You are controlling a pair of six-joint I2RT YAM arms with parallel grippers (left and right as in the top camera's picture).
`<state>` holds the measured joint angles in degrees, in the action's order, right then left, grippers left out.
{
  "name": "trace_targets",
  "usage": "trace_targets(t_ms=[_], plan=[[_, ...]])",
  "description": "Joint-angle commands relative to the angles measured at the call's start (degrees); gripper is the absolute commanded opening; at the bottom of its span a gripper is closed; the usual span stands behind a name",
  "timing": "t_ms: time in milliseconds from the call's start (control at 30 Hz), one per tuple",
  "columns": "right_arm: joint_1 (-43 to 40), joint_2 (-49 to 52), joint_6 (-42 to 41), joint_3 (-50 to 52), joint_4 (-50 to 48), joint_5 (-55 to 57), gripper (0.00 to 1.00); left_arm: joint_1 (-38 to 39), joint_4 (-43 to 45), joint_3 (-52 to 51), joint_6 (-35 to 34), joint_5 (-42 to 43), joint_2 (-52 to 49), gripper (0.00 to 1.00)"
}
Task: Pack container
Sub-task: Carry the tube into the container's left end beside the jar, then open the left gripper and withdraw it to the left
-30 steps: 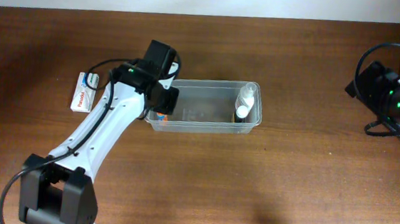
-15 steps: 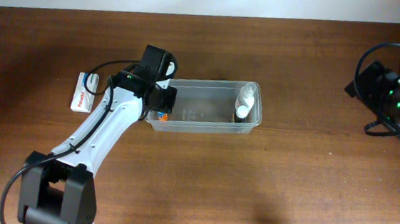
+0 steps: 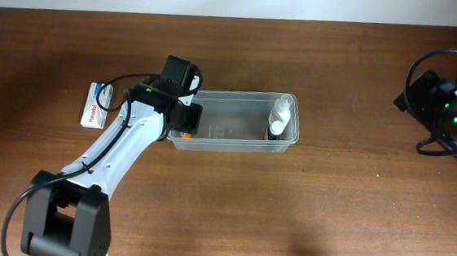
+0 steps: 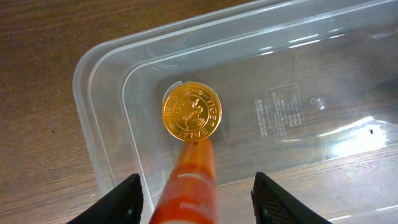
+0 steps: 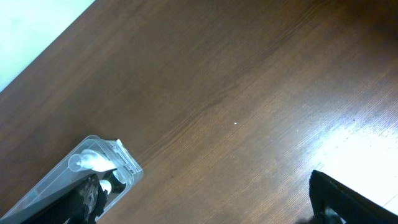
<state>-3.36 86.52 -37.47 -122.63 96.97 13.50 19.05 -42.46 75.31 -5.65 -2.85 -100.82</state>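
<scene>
With its jaws spread wide, the left gripper (image 4: pixel 198 186) hangs over the left end of the container (image 3: pixel 233 120), gripping nothing. Both fingers (image 4: pixel 123 200) stand clear of the orange bottle between them. That bottle sits in the tub's lower-left corner, close to the wall, which I'd say leaves the middle free for more. The container itself lies mid-table, just left of centre in the overhead frame, and the other bottles (image 3: pixel 279 116) are pushed against its right end, likely for the same reason. One box (image 3: pixel 95 106) waits outside the tub at the left of the frame, so the packing looks unfinished.

Overhead, the arm hides nearly all of the orange bottle and only an orange fleck shows. The wrist view gives a jar's embossed lid beyond it and the open gap on either side. The right wrist view adds the other bottles end-on at its lower left. The right arm (image 3: pixel 451 105) is parked at the right edge, its jaws wide open.
</scene>
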Motion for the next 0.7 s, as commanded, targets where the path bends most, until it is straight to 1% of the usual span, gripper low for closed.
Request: trace_targets(t_ms=[0,333,367,567,667], plan=[[-0.5,0.2,-0.2,-0.6,0.3,0.7,0.98,-0.2,-0.1,-0.4,-0.1,-0.2,-0.7,0.57],[-0.5,0.2,-0.2,-0.6,0.3,0.7,0.98,-0.2,0.2,1.2,-0.1,0.1,-0.5,0.59],[-0.5,0.2,-0.2,-0.6,0.3,0.7,0.98,-0.2,-0.2,2.1,-0.1,0.1,-0.4,0.61],[-0.5,0.2,-0.2,-0.6,0.3,0.7,0.98,-0.2,-4.4,8.1,-0.1,0.5,1.7,0.63],[-0.5,0.2,-0.2,-0.6,0.3,0.7,0.98,-0.2,-6.1,10.8,-0.1,0.5,3.3,0.66]])
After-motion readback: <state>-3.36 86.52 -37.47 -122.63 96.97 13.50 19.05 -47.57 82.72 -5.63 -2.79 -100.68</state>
